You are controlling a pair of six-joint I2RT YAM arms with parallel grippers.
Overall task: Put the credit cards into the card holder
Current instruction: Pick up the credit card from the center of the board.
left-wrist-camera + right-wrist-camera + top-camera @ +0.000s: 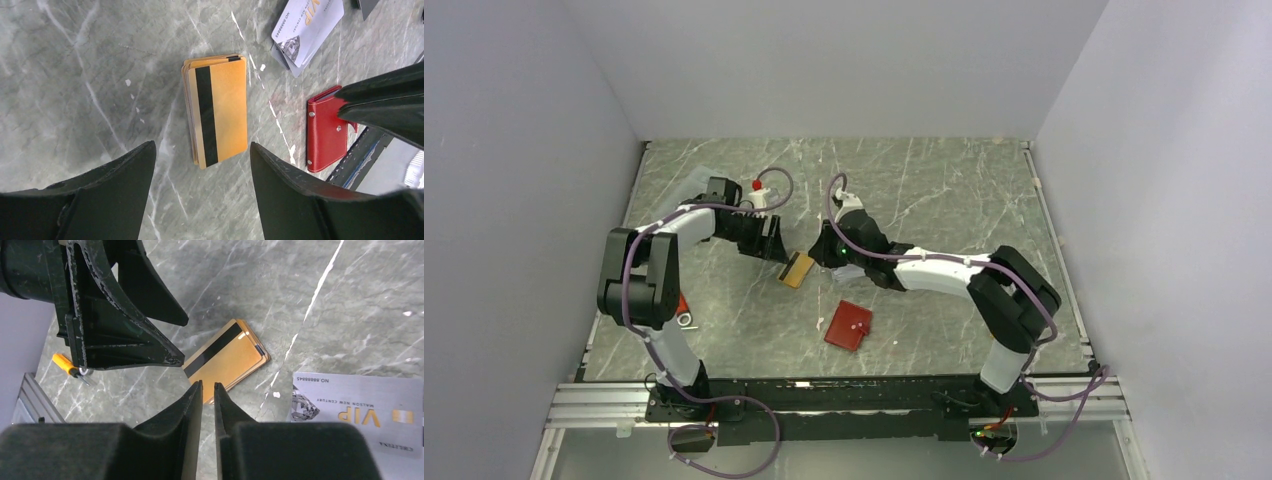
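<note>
Several gold cards (216, 111) lie stacked flat on the bench (90, 90); the wide left tool (202, 165) could fan them, while the nearly closed, empty right tool (208, 390) crowds it.

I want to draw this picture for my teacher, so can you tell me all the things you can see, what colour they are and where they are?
Gold-orange plastic cards with a dark stripe: a small stack, count unclear, flat on the table between the two grippers.
Silver-white VIP cards: at least two overlapping, on the table beside the gold stack.
Dark-red leather card holder: one, closed, nearer the arm bases.
Small orange-handled tool: one, near the left table edge.
Grey-green marbled table: one, under everything.
Left gripper: black, jaws open, above the gold stack.
Right gripper: black, fingers nearly together with a thin gap, holding nothing, by the gold stack.
</note>
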